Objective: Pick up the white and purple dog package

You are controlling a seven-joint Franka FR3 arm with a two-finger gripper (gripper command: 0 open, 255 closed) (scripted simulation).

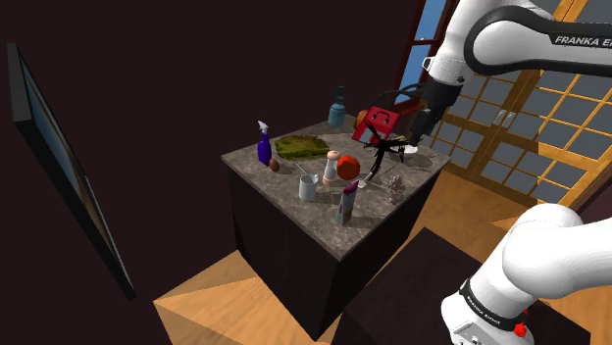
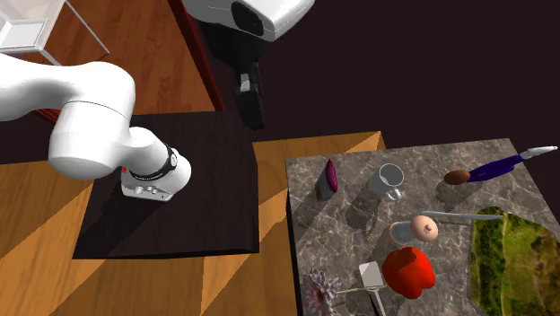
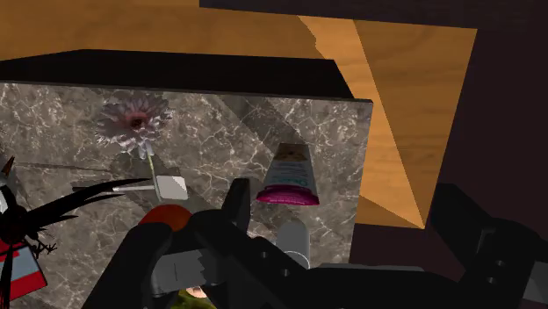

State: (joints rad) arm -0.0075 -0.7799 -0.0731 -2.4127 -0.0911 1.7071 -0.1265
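Counter (image 1: 319,221) tally, as I read it from my station: one package (image 1: 346,204), one mug (image 1: 308,186), one red pepper (image 1: 348,169), one purple spray bottle (image 1: 263,144), one green mat (image 1: 301,146), one teal bottle (image 1: 337,108), one red box (image 1: 378,123) and one flower (image 1: 396,186).

In the second exterior view the green mat is cut off by the frame at three o'clock and the flower by the frame at six o'clock. In the wrist view the hand's own body covers most of the red pepper. I cannot make out any dog printed on the package.

The package is a small tapered pouch standing upright, pale over most of its face with a purple-magenta end. In the shoulder view it stands at four o'clock of the mug, near the counter's front edge. In the second exterior view it is at nine o'clock of the mug, close to the counter's corner.

The gripper (image 3: 344,193) is spread wide, its fingers (image 3: 237,202) well apart and clasping nothing. The package sits beyond them, untouched.
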